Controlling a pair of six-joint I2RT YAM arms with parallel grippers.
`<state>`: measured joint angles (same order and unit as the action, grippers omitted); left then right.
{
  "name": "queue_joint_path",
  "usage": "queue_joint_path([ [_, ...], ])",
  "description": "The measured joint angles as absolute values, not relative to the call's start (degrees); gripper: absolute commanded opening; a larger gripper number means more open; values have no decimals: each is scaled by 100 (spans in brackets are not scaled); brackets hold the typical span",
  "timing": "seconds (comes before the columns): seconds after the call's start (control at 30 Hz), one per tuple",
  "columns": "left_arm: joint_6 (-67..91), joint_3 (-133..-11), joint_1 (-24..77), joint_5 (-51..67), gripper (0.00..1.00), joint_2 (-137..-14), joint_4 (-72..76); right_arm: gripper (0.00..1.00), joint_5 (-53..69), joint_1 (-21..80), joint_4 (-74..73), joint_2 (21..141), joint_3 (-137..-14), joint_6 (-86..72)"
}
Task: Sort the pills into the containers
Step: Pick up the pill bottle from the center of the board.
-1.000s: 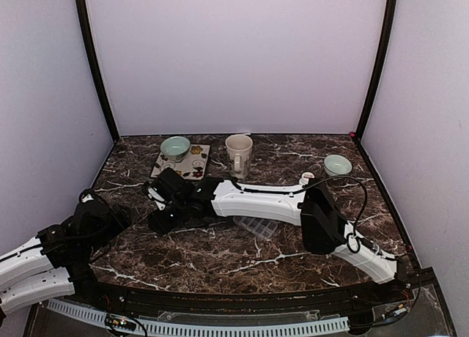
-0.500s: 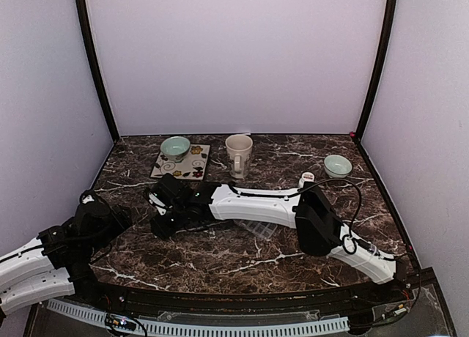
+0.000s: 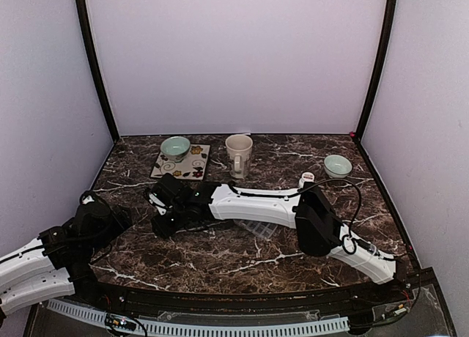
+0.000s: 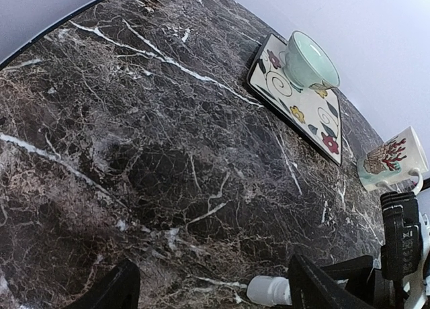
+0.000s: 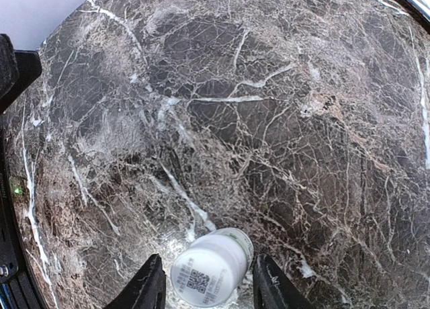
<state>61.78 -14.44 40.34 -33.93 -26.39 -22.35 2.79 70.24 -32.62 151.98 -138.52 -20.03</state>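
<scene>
Reaching far over to the left side of the marble table, the right arm covers much of the clear pill-organizer tray. Only one end of the tray shows below the forearm, near the table's middle, and what its compartments hold cannot be made out. No single pill can be told anywhere.

From above, the right gripper hides what lies under it. Its wrist view shows one white pill bottle lying on its side on the marble, its label end towards the camera and its near end just inside the frame's lower edge. The two fingers stand on either side of the bottle and very near it. Whether they are clamped on it cannot be told.

The left gripper hovers at the table's left, its jaws wide apart with what looks like the end of the white bottle in view between them.

At the back stand two bowls. One pale green bowl sits on a corner of one flower-patterned tile. The second pale green bowl is far right. One cream mug stands between them. One small white object near the right bowl is too small to identify.
</scene>
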Motion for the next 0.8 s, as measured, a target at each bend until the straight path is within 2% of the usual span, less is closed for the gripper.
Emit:
queue_joint_path([
  [0.47,6176,-1439,4027,-3389,78,-2648,-2233,39,255,7024,-3256,15196,-13852,-2001],
  [0.8,6176,-1385,4023,-3352,78,-2650,-2189,40,250,7024,-3234,15196,-13852,-2001],
])
